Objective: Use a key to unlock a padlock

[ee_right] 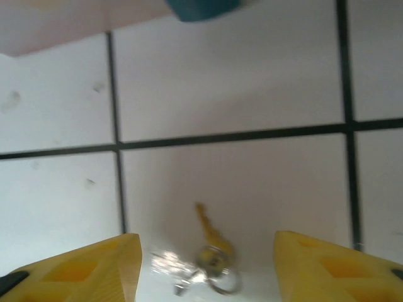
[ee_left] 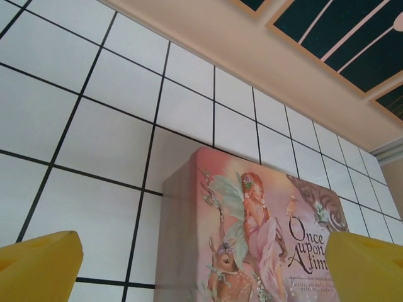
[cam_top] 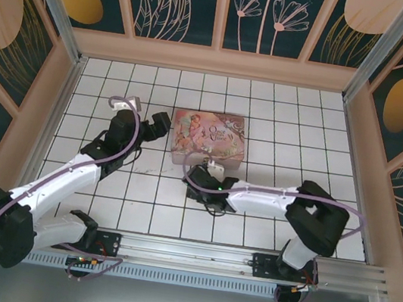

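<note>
The key (ee_right: 210, 229) is a slim brassy piece on a metal ring (ee_right: 221, 282), with a shiny bit beside it. It lies flat on the white tile between the yellow fingers (ee_right: 82, 270) of my right gripper (ee_right: 208, 267), which is open and not touching it. The padlock (ee_right: 203, 9) shows as a blue body cut off by the top edge of the right wrist view, just past the key. My right gripper (cam_top: 199, 175) sits low in front of the tin. My left gripper (cam_top: 161, 122) is open with nothing between its fingers (ee_left: 39, 267), facing the tin's left side.
The pink picture-printed tin box (cam_top: 210, 135) stands mid-floor, its lid with fairy and deer (ee_left: 252, 226) close ahead of the left gripper. White tiled floor (cam_top: 282, 125) spreads around it. Panelled walls (cam_top: 216, 60) enclose the back and sides.
</note>
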You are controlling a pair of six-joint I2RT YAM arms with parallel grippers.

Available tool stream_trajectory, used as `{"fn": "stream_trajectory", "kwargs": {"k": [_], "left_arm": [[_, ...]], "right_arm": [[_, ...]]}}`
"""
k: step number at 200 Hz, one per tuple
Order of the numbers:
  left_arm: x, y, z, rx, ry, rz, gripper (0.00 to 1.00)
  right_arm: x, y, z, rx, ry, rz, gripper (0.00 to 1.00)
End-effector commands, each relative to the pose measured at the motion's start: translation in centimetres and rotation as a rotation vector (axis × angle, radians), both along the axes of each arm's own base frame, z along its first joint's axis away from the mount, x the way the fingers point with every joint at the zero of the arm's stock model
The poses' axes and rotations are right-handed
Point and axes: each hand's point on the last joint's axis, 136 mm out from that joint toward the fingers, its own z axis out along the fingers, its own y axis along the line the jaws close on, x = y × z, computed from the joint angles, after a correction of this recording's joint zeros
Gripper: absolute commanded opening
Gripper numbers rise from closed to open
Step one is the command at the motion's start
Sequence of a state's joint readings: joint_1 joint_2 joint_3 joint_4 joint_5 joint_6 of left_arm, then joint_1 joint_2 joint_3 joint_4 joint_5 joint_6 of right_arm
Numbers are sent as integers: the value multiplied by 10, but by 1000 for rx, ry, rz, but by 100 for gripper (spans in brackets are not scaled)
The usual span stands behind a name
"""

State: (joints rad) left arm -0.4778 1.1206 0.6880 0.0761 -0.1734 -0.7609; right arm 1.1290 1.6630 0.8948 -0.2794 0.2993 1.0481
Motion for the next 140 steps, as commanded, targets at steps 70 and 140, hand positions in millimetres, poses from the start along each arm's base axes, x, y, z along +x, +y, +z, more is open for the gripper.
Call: {"fn": "stream_trajectory", "kwargs": {"k": [70, 140], "left_arm": [[-5, 6, -5, -13, 6, 19, 99], [-5, 4, -1, -28, -8, 9, 99]], "right_arm": [[4, -10, -10, -90, 13, -137, 52], [-7, -12, -29, -134, 55, -135, 47]]}}
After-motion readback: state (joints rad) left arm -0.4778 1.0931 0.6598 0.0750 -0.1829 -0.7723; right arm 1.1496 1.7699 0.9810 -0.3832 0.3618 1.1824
